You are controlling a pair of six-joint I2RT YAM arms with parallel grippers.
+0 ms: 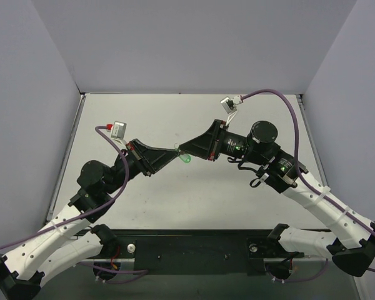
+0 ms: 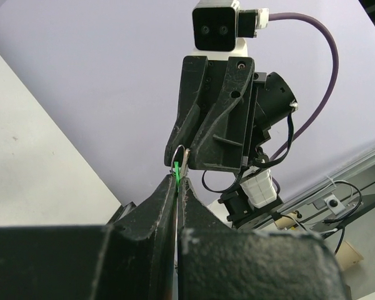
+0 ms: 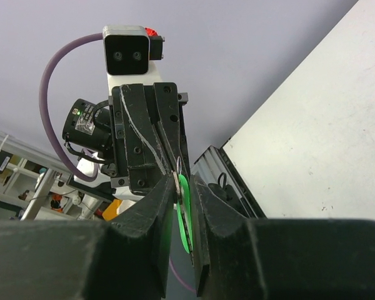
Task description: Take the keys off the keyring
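Observation:
Both grippers meet tip to tip above the table's middle. The bright green keyring tag (image 1: 186,160) hangs just below the tips. My left gripper (image 1: 173,154) is shut. In the left wrist view its jaws (image 2: 177,178) pinch the tag's green edge (image 2: 175,170), with a thin silver ring (image 2: 183,159) sticking out above. My right gripper (image 1: 182,151) is still closing. In the right wrist view (image 3: 184,187) the silver-grey key (image 3: 177,182) lies against one pad. The green tag (image 3: 186,215) lies flat beside it between the fingers.
The white table (image 1: 194,200) is bounded by grey walls on the left, back and right. A black rail (image 1: 194,250) with the arm bases runs along the near edge. Purple cables loop off both wrists.

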